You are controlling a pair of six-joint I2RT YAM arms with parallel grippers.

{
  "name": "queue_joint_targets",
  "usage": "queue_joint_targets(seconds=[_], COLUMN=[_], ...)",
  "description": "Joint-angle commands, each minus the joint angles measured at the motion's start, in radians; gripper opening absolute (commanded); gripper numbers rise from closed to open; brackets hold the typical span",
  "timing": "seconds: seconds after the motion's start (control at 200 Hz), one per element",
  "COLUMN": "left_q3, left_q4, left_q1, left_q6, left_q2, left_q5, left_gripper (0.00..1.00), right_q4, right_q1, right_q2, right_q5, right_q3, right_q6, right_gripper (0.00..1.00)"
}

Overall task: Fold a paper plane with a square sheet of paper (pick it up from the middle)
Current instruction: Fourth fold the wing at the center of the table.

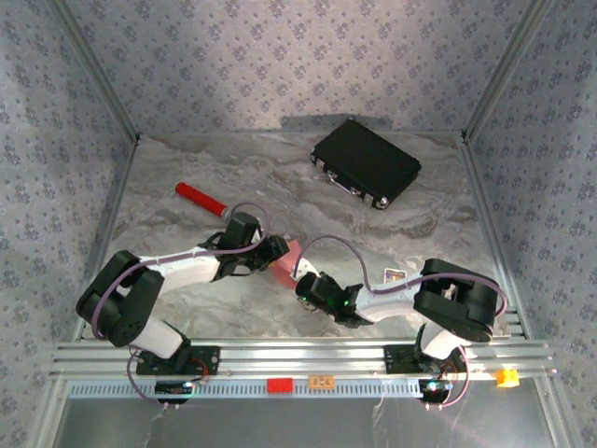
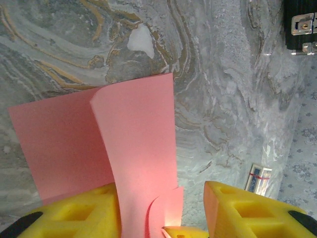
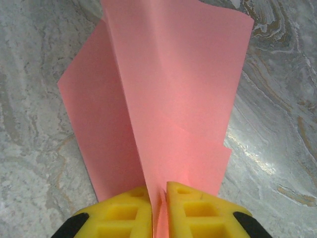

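Although the table (image 1: 187, 187) also carries a black case (image 1: 366, 174) at 1 o'clock, the work sits just below centre, where the square sheet of paper (image 1: 285, 261) is lifted between both arms.

Progress, judged: early to middle. 1 lengthwise fold ridge shows in the right wrist view, with the sides splaying off it. 1 flap curls over in the left wrist view. No pointed nose and no wings, so the paper plane isn't made. Nose and wing folds are left.

Pose:
- The left arm (image 1: 177, 271) reaches in from 7 o'clock, wrist low.
- The right arm (image 1: 392, 299) reaches in from 5 o'clock, wrist low.
- The left gripper (image 2: 158, 193) has its fingers apart. The paper leans by the 7 o'clock finger, with a gap on the other side, so it is not clamped.
- The right gripper (image 3: 159, 193) has its fingers together, pinching the sheet at the ridge.

The red cylinder (image 1: 199, 197) at 10 o'clock and the small card (image 1: 394, 274) at 4 o'clock are both apart from the sheet.
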Motion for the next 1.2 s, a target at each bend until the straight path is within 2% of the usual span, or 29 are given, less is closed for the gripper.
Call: queue_joint_targets(seconds=[0.0, 0.255, 0.455, 0.62, 0.77, 0.87, 1.194], left_q3=[0.015, 0.018, 0.016, 0.016, 0.015, 0.010, -0.003], left_q4=[-0.038, -0.046, -0.044, -0.055, -0.096, -0.132, -0.203], left_q1=[0.000, -0.001, 0.000, 0.000, 0.000, 0.000, 0.001], left_q6=[0.017, 0.018, 0.017, 0.016, 0.023, 0.026, 0.028], left_q2=[-0.024, -0.020, -0.020, -0.038, -0.077, -0.115, -0.193], left_q5=[-0.022, -0.027, -0.027, -0.035, -0.070, -0.103, -0.155], left_gripper=[0.45, 0.45, 0.44, 0.45, 0.50, 0.57, 0.62], right_q4=[-0.008, -0.003, -0.012, -0.009, 0.023, 0.045, 0.083], right_q1=[-0.005, -0.004, -0.005, -0.009, -0.032, -0.053, -0.127], right_q2=[-0.028, -0.034, -0.034, -0.026, -0.009, 0.000, 0.023], right_q5=[-0.022, -0.040, -0.035, -0.054, -0.108, -0.157, -0.314], right_q3=[0.002, -0.001, 0.004, 0.006, 0.002, -0.003, -0.015], right_q6=[0.025, 0.020, 0.018, 0.025, 0.044, 0.057, 0.113], right_gripper=[0.19, 0.21, 0.13, 0.10, 0.08, 0.08, 0.13])
